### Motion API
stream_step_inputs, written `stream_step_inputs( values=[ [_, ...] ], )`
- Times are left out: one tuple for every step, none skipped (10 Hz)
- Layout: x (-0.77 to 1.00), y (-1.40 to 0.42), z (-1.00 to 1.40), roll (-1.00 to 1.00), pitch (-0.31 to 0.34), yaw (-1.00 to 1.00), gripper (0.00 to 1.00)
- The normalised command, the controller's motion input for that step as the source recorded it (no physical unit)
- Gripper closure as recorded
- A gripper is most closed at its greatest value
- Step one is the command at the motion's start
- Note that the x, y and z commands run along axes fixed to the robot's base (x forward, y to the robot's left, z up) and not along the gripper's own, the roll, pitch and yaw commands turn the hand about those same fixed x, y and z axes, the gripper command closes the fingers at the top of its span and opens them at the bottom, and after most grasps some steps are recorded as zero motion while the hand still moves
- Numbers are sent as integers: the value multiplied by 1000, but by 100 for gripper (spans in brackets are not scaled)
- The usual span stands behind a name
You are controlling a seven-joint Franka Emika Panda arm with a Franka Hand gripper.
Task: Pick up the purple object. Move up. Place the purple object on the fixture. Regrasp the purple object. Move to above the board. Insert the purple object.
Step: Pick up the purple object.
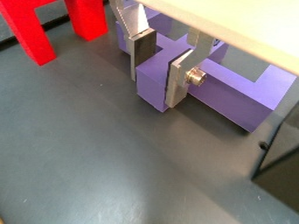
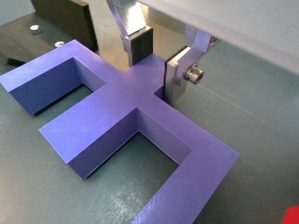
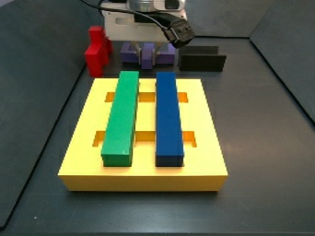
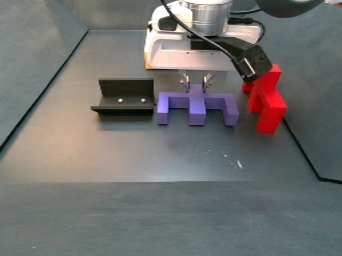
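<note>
Your gripper [image 2: 162,59] is down low over the purple object [image 2: 117,114], which lies flat on the dark surface [image 1: 105,166]. In both wrist views the fingers [image 1: 177,77] stand one on each side of the short stub opposite the object's middle prong, close against it. You cannot tell from these views whether the pads are pressing the stub or just short of it. The object has not left the surface.

In a side view the purple object [image 4: 197,107] sits between the fixture [image 4: 123,97] and the red block [image 4: 266,99], with its three prongs pointing away from the arm. It is near both and touches neither. The gripper [image 4: 201,82] hangs straight down onto its middle.

In a side view the board [image 3: 145,138] lies well in front of the purple object [image 3: 150,57], carrying the green bar [image 3: 121,116] and the blue bar [image 3: 168,118] side by side.
</note>
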Motion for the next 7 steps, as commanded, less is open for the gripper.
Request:
stream_step_inputs(
  values=[
    [0, 0, 0, 0, 0, 0, 100],
    [0, 0, 0, 0, 0, 0, 100],
    [0, 0, 0, 0, 0, 0, 100],
    [0, 0, 0, 0, 0, 0, 100],
    [0, 0, 0, 0, 0, 0, 100],
    [0, 0, 0, 0, 0, 0, 100],
    [0, 0, 0, 0, 0, 0, 100]
  ],
)
